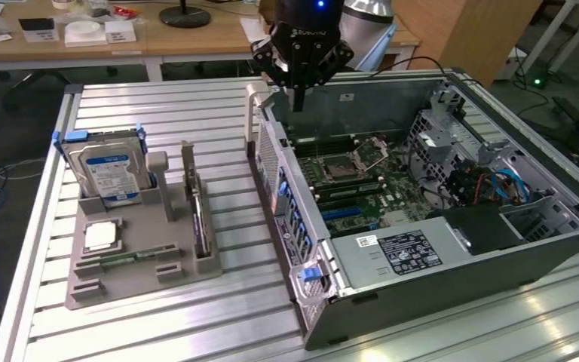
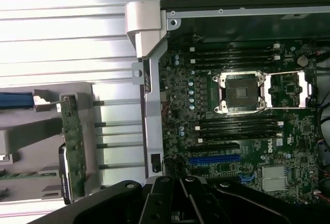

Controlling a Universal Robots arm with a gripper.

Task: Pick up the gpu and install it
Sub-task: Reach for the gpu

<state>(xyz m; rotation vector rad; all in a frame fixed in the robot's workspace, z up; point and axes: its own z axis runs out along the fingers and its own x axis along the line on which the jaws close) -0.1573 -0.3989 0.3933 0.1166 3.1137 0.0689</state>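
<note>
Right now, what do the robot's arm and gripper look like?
The gripper is black, with angular linked fingers tapering to a narrow tip and pale lettering across its body. A small blue light glows above it, and the arm behind is silver-grey. The wrist view shows the same black linkage bars.

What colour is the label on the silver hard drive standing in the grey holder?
Blue and white, on the silver hard drive; exterior view.
</note>
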